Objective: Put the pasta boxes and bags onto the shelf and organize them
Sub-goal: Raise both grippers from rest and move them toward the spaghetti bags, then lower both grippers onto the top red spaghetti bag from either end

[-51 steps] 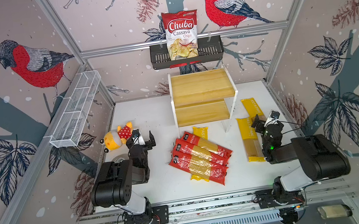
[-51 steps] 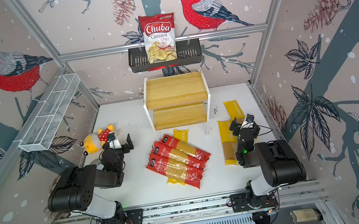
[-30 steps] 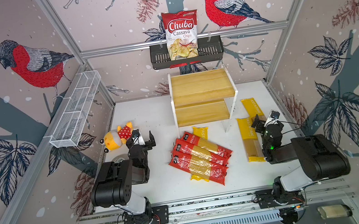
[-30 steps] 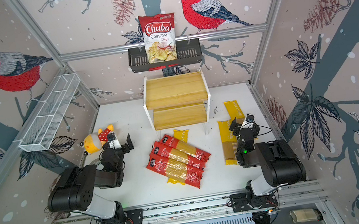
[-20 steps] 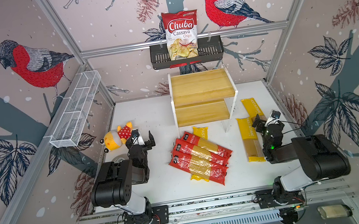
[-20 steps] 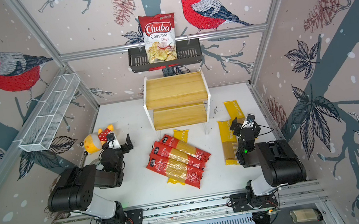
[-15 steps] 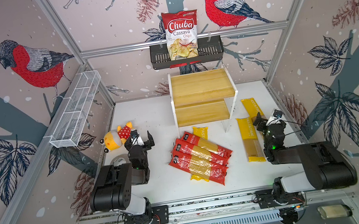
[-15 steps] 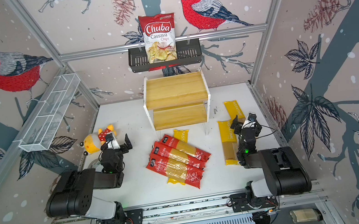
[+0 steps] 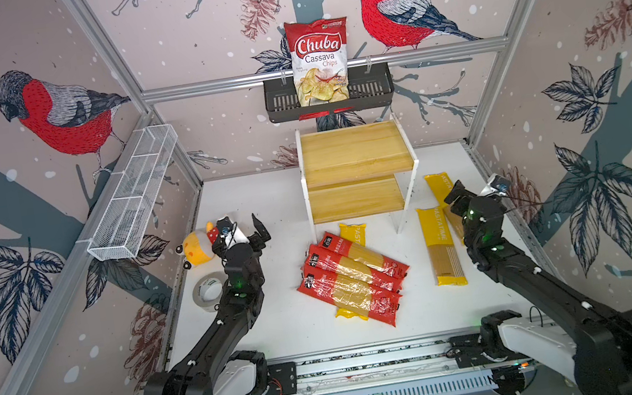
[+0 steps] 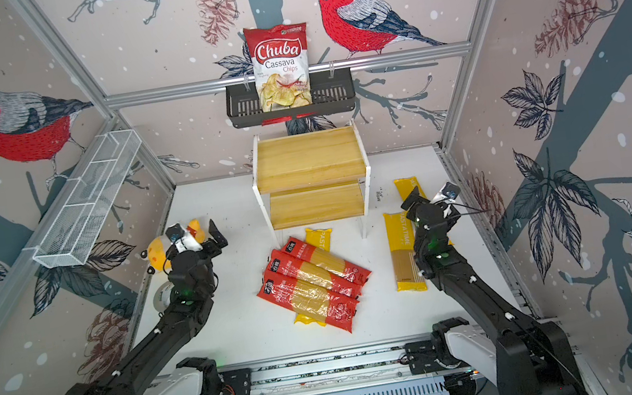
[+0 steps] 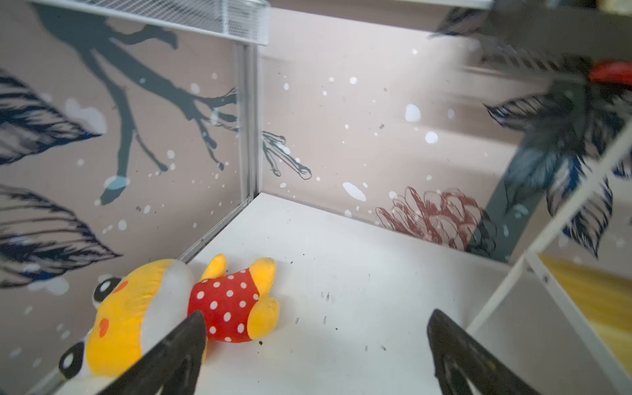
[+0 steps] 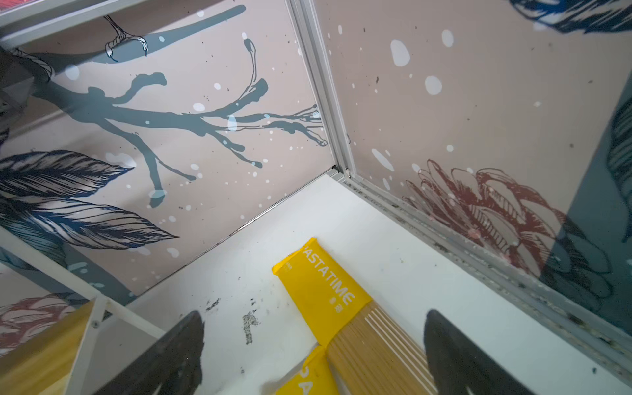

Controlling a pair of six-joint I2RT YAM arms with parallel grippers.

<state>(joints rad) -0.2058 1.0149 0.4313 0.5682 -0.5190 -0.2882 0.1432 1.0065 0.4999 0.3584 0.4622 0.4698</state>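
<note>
— Against the back wall we have the two-tier shelf of light wooden boards on white frames [image 9: 354, 151]. Where are the packs?

— All on the white bench [image 9: 283, 337]. Just in front of the shelf we see three red spaghetti packs with clear windows [image 9: 353, 281]. They are slanted and overlapping, and lie on one buried yellow PASTATIME pack [image 9: 352, 232] whose end points at the shelf.

— And the others?

— To the shelf's right in both top views, a rear yellow pack [image 12: 325, 290] lies beside the lower board. A front yellow pack [image 9: 441, 248] reaches forward from the front leg.

— Our fingers?

— Left of the shelf, the left fingers [image 11: 178, 349] stand wide apart, holding nothing, near a yellow plush toy in a red dotted shirt [image 11: 219, 307]. The right fingers [image 12: 458, 355] are apart too, over the rear yellow pack, gripping nothing.
</note>
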